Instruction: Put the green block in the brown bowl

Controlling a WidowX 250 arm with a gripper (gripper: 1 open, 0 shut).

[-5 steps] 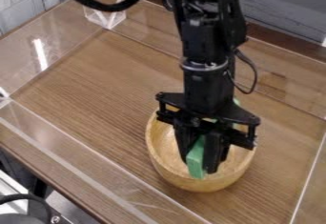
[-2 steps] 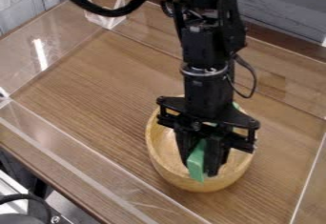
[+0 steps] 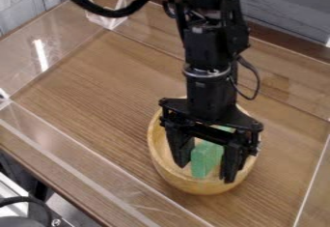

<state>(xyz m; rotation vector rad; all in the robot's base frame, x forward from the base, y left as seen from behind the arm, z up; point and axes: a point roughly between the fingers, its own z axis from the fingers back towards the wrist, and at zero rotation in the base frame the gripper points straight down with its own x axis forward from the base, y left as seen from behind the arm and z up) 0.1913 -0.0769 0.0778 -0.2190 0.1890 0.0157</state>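
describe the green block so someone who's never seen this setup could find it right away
Start at the wooden table and find the black robot arm reaching down near its front edge. Below it sits the brown bowl, and the green block is inside it, between the spread fingers of the open gripper. It is the only bright green thing among brown wood and black metal.

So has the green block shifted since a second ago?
Yes. The green block has dropped a little and rests inside the brown bowl, between the opened jaws.
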